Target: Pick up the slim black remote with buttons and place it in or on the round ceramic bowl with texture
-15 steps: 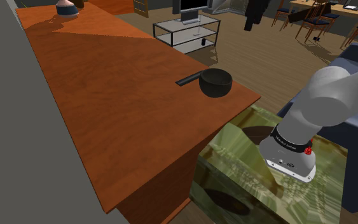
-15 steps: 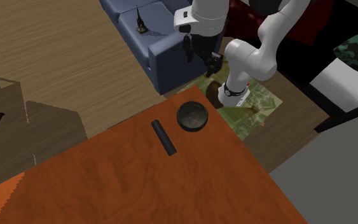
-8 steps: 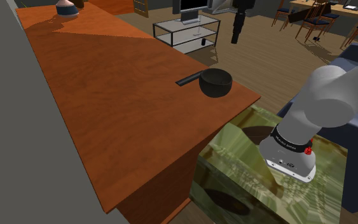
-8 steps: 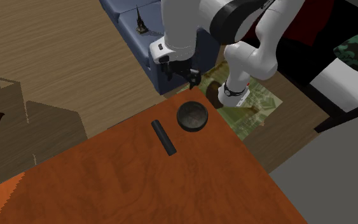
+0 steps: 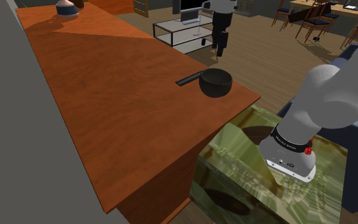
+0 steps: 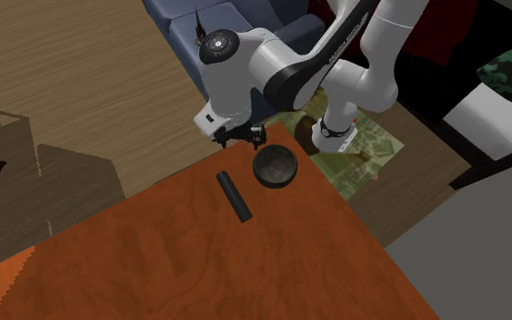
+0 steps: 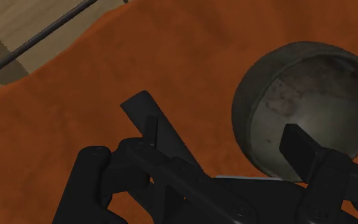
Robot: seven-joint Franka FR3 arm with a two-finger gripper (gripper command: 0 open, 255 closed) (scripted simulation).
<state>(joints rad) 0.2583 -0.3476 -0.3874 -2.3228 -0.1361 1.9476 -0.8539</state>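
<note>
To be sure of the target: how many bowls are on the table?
1: the dark round bowl near the orange table's corner, beside the slim black remote. No other bowl shows there.

The pincer (image 6: 237, 138) hangs with its jaws apart over the counter (image 6: 172, 264) corner, the remote beneath it. In the second exterior view the bowl (image 6: 276, 167) sits just beside the remote (image 6: 234, 196) at its two o'clock, the lone obstacle. From four round to eight o'clock it's bare counter, wide open.
</note>
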